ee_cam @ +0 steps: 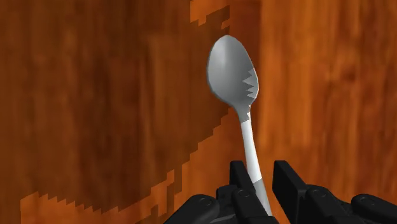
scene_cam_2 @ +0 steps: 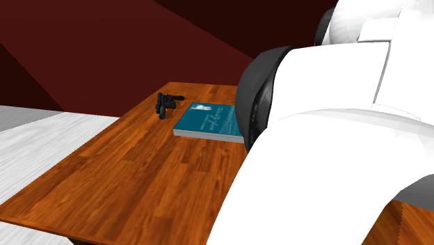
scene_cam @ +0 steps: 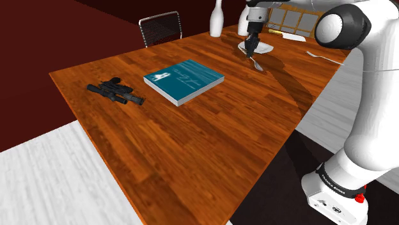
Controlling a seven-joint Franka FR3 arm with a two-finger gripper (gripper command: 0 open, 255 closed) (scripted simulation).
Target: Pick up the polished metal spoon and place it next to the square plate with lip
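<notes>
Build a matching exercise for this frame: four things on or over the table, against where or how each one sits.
Things:
1 spoon
2 book
3 black gun
4 white bottle

States:
A upright at the table's far edge
B lying between the parted fingers
C lying nearest the shoulder view's left table corner
D flat mid-table, teal cover

Pairs: 1-B, 2-D, 3-C, 4-A

Wooden table (scene_cam: 211,140), maroon walls (scene_cam: 38,32), white floor (scene_cam: 45,185)
</notes>
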